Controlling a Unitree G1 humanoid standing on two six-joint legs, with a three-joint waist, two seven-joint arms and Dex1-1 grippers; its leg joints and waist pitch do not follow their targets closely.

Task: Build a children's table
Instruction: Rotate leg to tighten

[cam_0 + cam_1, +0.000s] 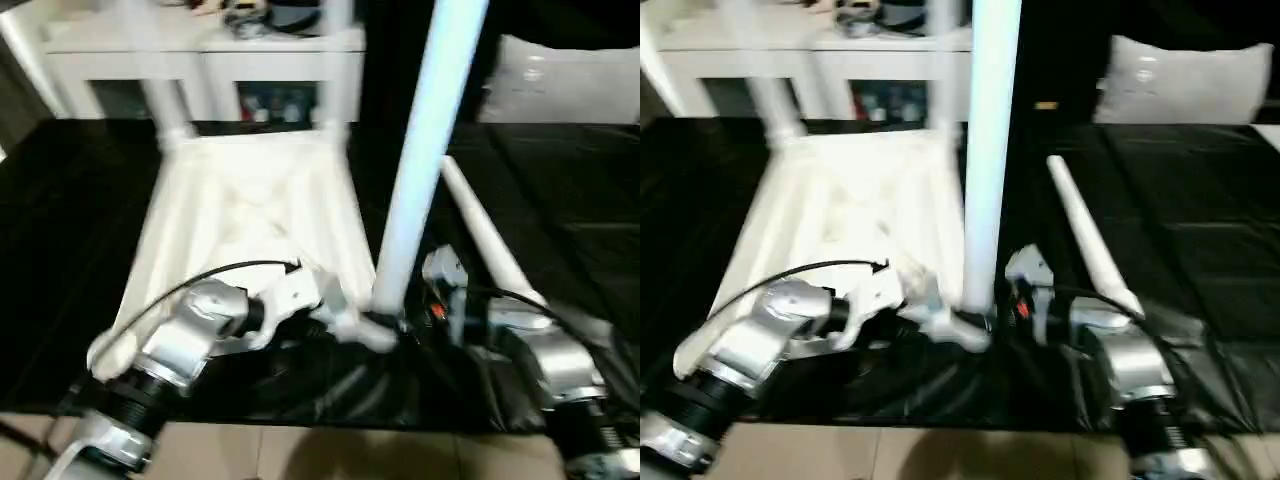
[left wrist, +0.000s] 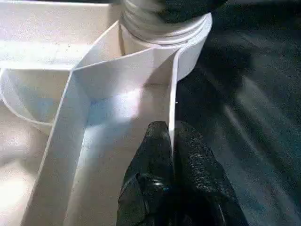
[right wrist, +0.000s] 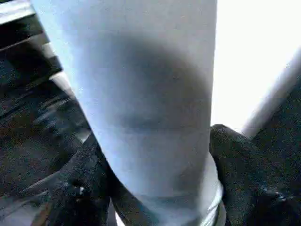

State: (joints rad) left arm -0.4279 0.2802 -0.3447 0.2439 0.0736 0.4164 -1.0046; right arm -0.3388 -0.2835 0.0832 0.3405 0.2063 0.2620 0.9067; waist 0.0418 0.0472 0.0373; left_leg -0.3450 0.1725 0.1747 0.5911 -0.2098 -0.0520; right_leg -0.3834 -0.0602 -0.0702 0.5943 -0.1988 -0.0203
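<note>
The table top [image 1: 250, 220] lies underside up on the black-covered bench [image 1: 70, 230]. The left claw [image 2: 173, 141] is pinched shut on the top's thin edge wall beside a corner socket [image 2: 164, 28]. The right claw [image 3: 155, 179] is clamped around the upright leg [image 1: 420, 160] seated in that socket. A spare leg [image 1: 485, 235] lies nearby. Risk: if the leg tilts off-axis while being driven home, it may jam, or the edge wall may slip from the left claw

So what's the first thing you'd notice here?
A tall white table leg stands upright at the near corner of the upside-down tabletop, with the right pincer closed around its base. The left pincer pinches the tabletop's edge rib, and a spare leg lies on the black cloth.
</note>
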